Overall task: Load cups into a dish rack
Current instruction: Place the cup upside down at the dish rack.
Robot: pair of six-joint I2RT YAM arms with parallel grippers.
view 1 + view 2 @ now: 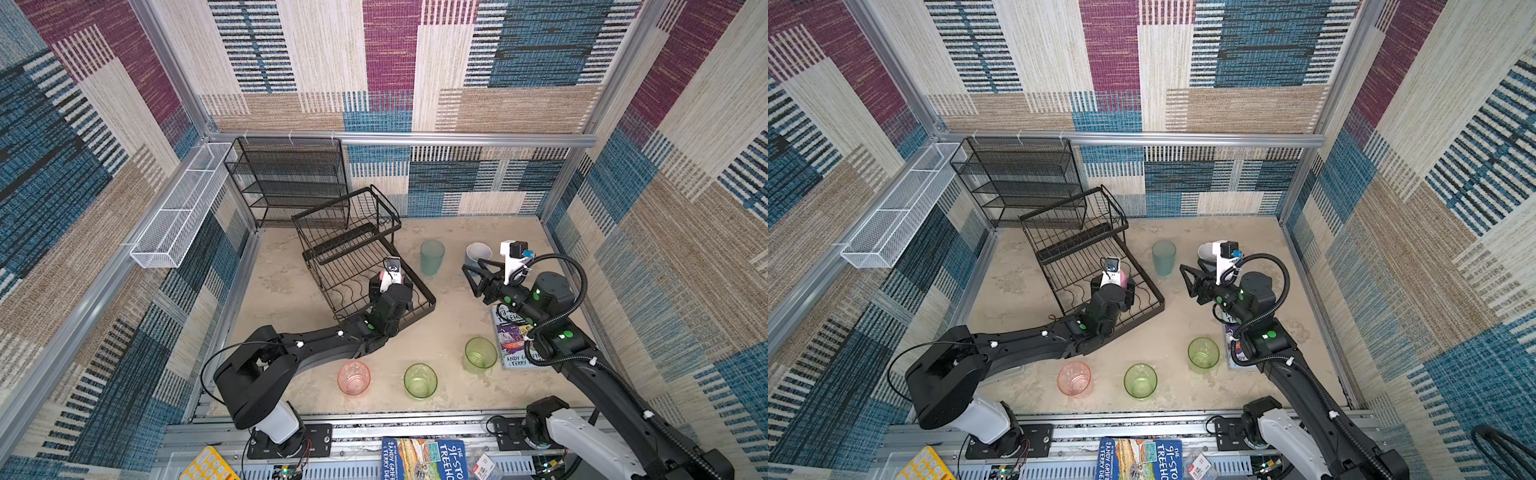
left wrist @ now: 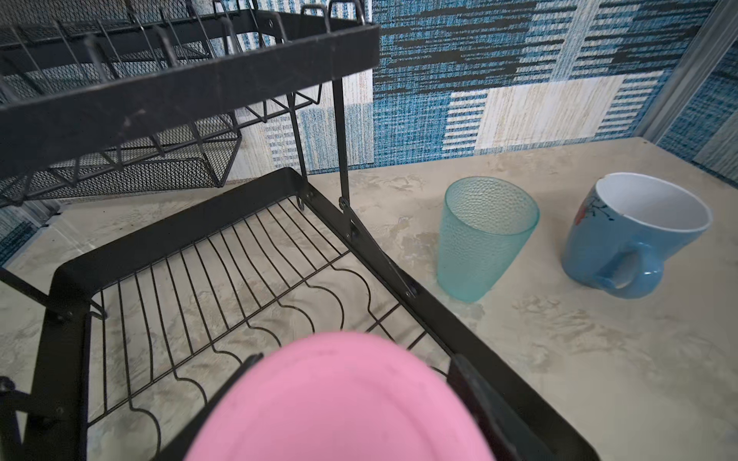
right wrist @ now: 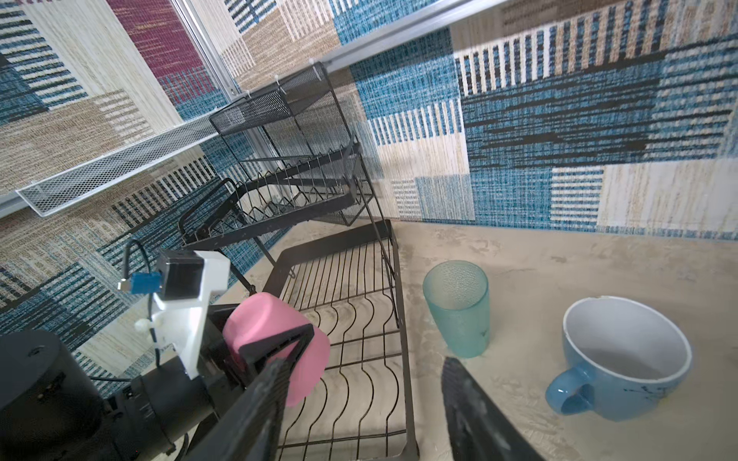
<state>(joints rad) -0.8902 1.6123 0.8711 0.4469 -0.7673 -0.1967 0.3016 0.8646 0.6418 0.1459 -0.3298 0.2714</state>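
At 10 o'clock a long white mesh trough (image 1: 174, 216) hangs on the side wall; beside it, at 11 o'clock, stands a black mesh shelf unit (image 1: 286, 178) of fine metal net. The dish rack (image 2: 167, 231) is of thin black wire, with a raised basket and a lower tray whose wires make waves; it sits left of the table's middle, turned at an angle. The left gripper (image 3: 275, 339) is clamped on the opaque pink cup (image 2: 339, 411), a smooth matt tumbler held tilted over the lower tray near the rack's 4 o'clock corner (whether it touches the wires I cannot tell). At 7 o'clock stands the translucent pink cup (image 1: 353, 377); at 6 o'clock a green cup (image 1: 420, 381), clear and round. The frosted teal cup (image 1: 432, 257), with a pebbled wall, stands at 1 o'clock just right of the rack; the blue mug (image 1: 478, 251), glossy and white inside, is at 2 o'clock. The right gripper (image 1: 471, 266) has its jaws wide apart and holds nothing, just beside the mug. The second green cup (image 1: 481, 353) is at 4 o'clock, beside a flat book (image 1: 509, 340).

The table (image 1: 291, 282) is matt beige with cloudy marbling; the walls (image 1: 395, 62) are woven patches of blue, plum, cream and tan.
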